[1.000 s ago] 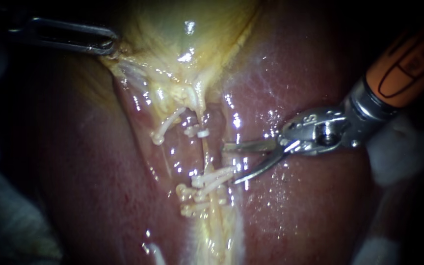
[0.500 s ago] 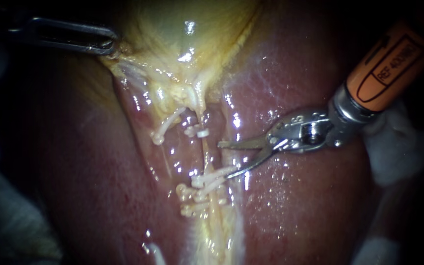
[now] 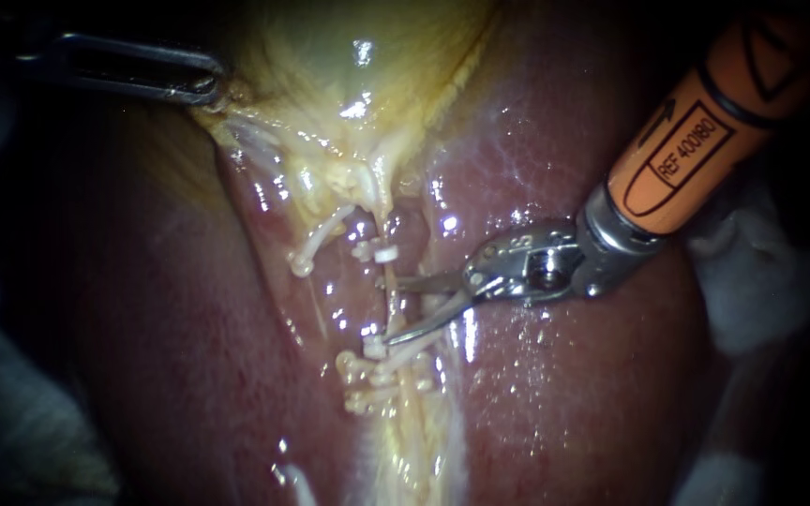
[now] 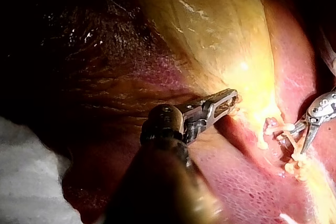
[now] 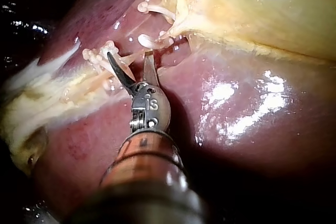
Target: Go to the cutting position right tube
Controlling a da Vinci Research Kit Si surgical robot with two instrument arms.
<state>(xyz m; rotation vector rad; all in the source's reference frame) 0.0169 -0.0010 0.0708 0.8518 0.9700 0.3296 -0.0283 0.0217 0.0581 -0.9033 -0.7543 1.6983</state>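
Approach step, seemingly near its end. The right instrument's (image 3: 392, 310) blades stand apart, tips at the right tube (image 3: 391, 298), a thin pale strand on the liver (image 3: 564, 394) between an upper clip (image 3: 384, 253) and the lower clips (image 3: 382, 361). Next, the tube likely needs seating deeper between the blades, clear of both. The left instrument (image 3: 206, 87) pinches the gallbladder (image 3: 349, 75) edge. The liver is wet and glistening, and room is tight.

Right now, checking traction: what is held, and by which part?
Left instrument grips the gallbladder at its tapering edge; right instrument, blades open, holds nothing.
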